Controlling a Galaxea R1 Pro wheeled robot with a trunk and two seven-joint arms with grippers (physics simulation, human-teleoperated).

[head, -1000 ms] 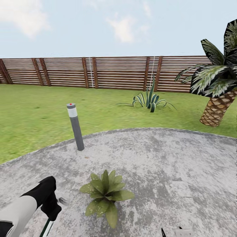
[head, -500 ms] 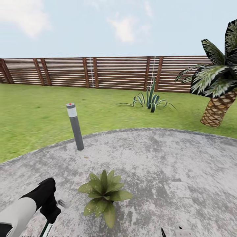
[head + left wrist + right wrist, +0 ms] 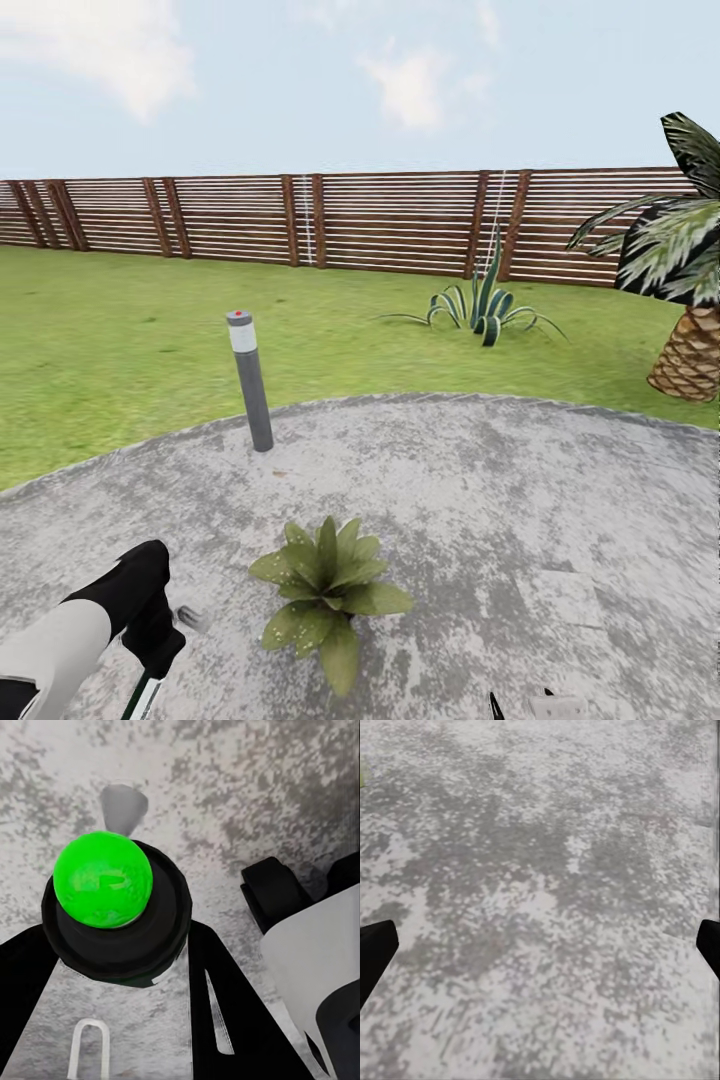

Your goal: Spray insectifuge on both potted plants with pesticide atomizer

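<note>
My left hand (image 3: 120,967) was clamped on the pesticide atomizer (image 3: 112,911), its dark fingers (image 3: 225,1012) pressed against either side of the bottle, and the left wrist view looked down on the bright green cap and the small grey nozzle poking out over the patio. In the head view the same hand (image 3: 150,650) sat low at my left with a sliver of green and white bottle (image 3: 143,695) hanging under it. My right hand (image 3: 540,945) was spread wide, only its two dark fingertips showing at the edges of its wrist view, with nothing between them but mottled grey paving. Just beside the left hand and a little ahead stood one potted plant (image 3: 328,598) on the patio (image 3: 520,500), its pot hidden under the leaves. Farther out came the grey bollard lamp (image 3: 251,380) at the patio edge, then the lawn (image 3: 110,340), the striped agave (image 3: 485,310), a palm (image 3: 685,300) and the slatted fence (image 3: 400,220). I judged the risk to be aim: I could not tell that the nozzle pointed at the rosette, so spray might land on the stone, or cover only the near leaves; the bottle might also twist in the pinch
</note>
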